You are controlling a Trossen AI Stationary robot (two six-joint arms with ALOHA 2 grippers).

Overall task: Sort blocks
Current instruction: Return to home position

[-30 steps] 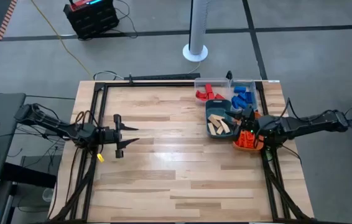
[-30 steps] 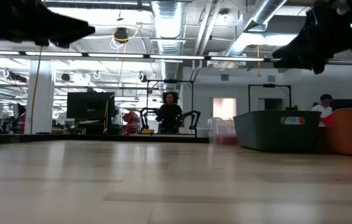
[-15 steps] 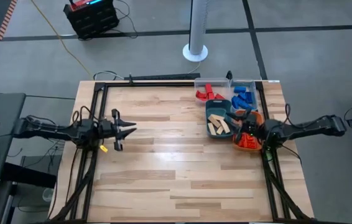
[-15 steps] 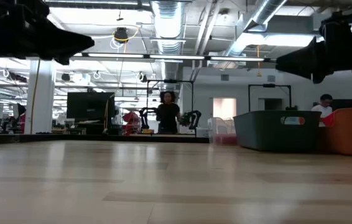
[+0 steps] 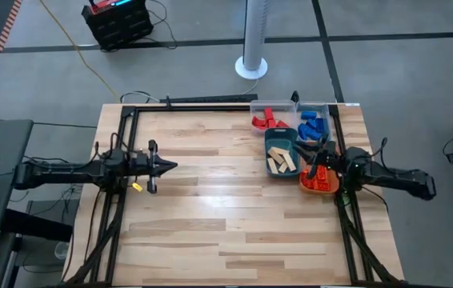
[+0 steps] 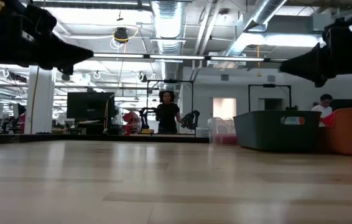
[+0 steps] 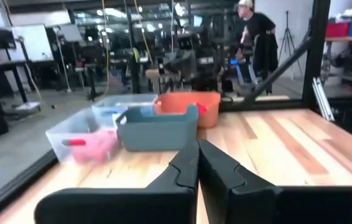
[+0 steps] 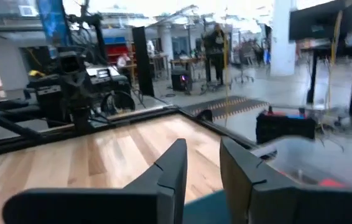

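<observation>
The blocks lie sorted in trays at the table's far right. Red blocks (image 5: 264, 120) and blue blocks (image 5: 312, 122) fill two clear trays, tan blocks (image 5: 282, 163) lie in the teal tray (image 5: 278, 136), and orange blocks (image 5: 317, 182) in the orange tray (image 5: 332, 189). My right gripper (image 5: 306, 154) hovers level over the teal and orange trays, its fingers (image 8: 175, 163) a narrow gap apart with nothing between them. My left gripper (image 5: 168, 166) hangs shut at the table's left, pointing level toward the trays (image 7: 156, 127), with nothing held.
A black frame rail (image 5: 202, 102) runs along the table's far edge and down both sides. The wooden tabletop (image 5: 226, 216) is bare from the middle to the near edge. Beyond the table a person (image 6: 166, 112) stands in the room.
My left gripper has shut from wide open, swung a little toward the far edge and dropped slightly. My right arm has swung toward the near edge and sunk, its gripper staying over the teal and orange trays. The blocks have kept still.
</observation>
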